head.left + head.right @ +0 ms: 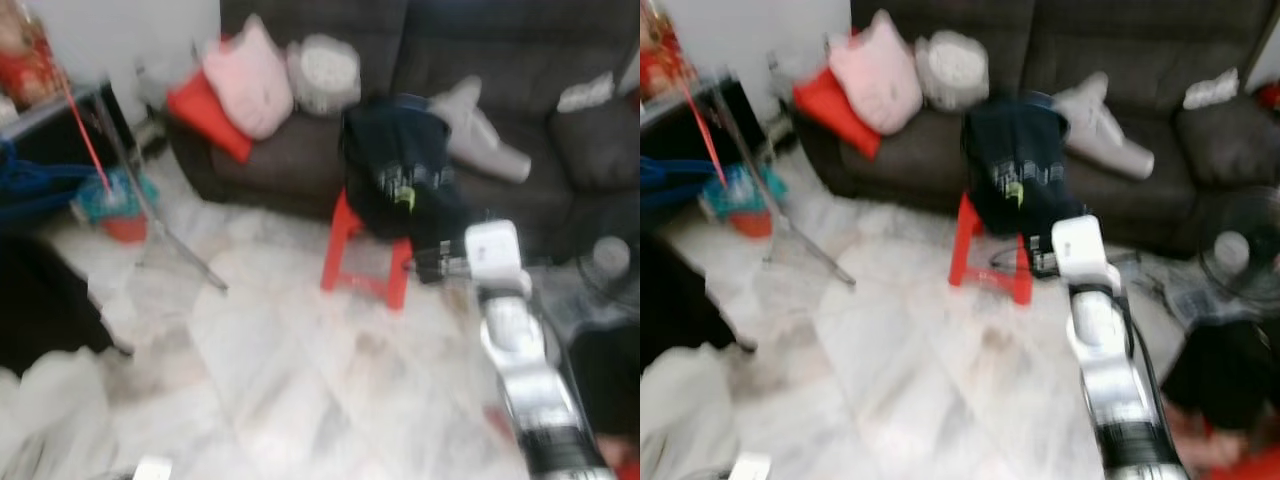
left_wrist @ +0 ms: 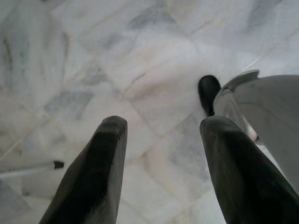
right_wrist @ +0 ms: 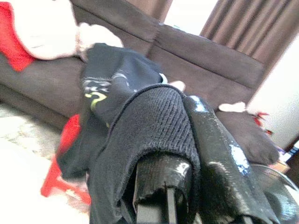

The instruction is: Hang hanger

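Hanger and cloth blur together in the head views, so we cannot tell the hanger apart from the dark garment [image 1: 400,170]. That garment sits at about 1 o'clock from the middle of the scene, draped over a red stool [image 1: 345,255]. The stool stands on the pale marble floor [image 1: 300,380], just in front of a dark brown sofa [image 1: 300,150]. Pale and yellow print shows on the front of the garment. The right claw [image 1: 432,265] reaches out from the silver arm at about 4 o'clock and meets the lower edge of the garment, at 3 o'clock of the stool. In the right wrist view, dark knit cloth wraps over one of its fingers [image 3: 159,182] and lies pressed against the other, glossy one. The claw thus looks closed on the garment, with the stool and sofa beyond. The left claw [image 2: 163,123] hangs low over the marble floor. Its two fingers [image 2: 93,177] are spread wide with nothing between them. On the sofa, at about 11 o'clock, a pink cushion [image 1: 250,80] leans over a red cushion [image 1: 205,110], with a grey one just beside them. At 9 o'clock a red-handled mop [image 1: 85,130] stands by thin metal legs [image 1: 150,210]. At 3 o'clock, near the sofa's end, we see a fan [image 1: 610,260] on the floor.
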